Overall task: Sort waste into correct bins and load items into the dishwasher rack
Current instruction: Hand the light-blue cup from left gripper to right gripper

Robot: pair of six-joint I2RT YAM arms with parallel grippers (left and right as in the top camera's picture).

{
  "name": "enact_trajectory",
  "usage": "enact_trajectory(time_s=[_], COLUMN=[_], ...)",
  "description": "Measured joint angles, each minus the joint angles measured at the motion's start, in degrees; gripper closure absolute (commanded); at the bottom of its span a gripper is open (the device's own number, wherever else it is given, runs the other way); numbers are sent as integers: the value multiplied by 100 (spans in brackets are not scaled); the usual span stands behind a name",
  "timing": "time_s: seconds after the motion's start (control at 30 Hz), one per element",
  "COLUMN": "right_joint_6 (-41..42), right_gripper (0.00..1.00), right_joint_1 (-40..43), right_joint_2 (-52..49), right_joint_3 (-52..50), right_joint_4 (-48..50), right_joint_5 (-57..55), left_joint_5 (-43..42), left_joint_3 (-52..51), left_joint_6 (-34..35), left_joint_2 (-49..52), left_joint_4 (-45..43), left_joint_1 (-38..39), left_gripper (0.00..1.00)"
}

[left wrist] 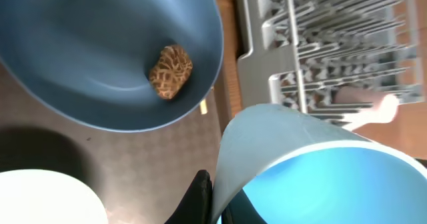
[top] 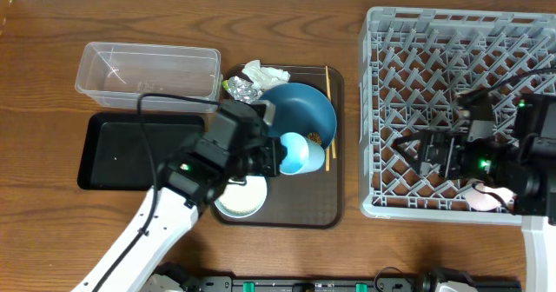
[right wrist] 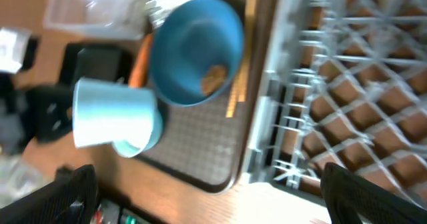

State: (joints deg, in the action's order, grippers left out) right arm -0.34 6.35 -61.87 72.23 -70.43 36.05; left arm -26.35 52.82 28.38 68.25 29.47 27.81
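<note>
Left hand (top: 271, 156) clamps the blue cup (top: 300, 153) left of the rack (top: 452, 31), likely for loading; right hand (top: 426, 153) hangs spread over the rack.

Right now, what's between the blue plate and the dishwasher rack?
Overhead: the chopsticks on the brown tray, beside the plate, short of the rack.

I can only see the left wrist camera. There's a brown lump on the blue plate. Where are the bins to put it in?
Observer: The clear tub and the black tray sit on the table left of the brown serving tray, the tub farther from the robot.
Operator: Is the other hand busy?
Observer: No. The right hand hovers open above the dishwasher rack, holding nothing.
</note>
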Motion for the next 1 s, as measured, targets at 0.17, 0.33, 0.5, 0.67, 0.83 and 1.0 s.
enact_trajectory(time_s=[0.17,0.33,0.5,0.67,0.83,1.0], right_joint_6=[-9,201,308,289,146,-61], right_gripper=[2,6,12,12,9,21], right_joint_1=[-632,-1480,-2409,-3014,-3123,-3156], right_joint_2=[-2,-72,-151,-271,-413,-400], right_joint_3=[0,2,2,4,4,4], right_joint_4=[387,1106,1759,2081,2085,2319], right_joint_5=[236,417,660,739,855,1224], left_joint_5=[-1106,-2350,-3484,-4435,-5202,-5598], left_joint_3=[0,4,4,4,4,4], left_joint_6=[-92,-162,-157,-105,72,345], left_joint_2=[0,0,0,0,0,0], left_joint_4=[-365,-1003,-1399,-2009,-2780,-3233], left_joint_1=[-501,-890,-1189,-1314,-1353,-1390], left_gripper=[94,94,94,94,94,94])
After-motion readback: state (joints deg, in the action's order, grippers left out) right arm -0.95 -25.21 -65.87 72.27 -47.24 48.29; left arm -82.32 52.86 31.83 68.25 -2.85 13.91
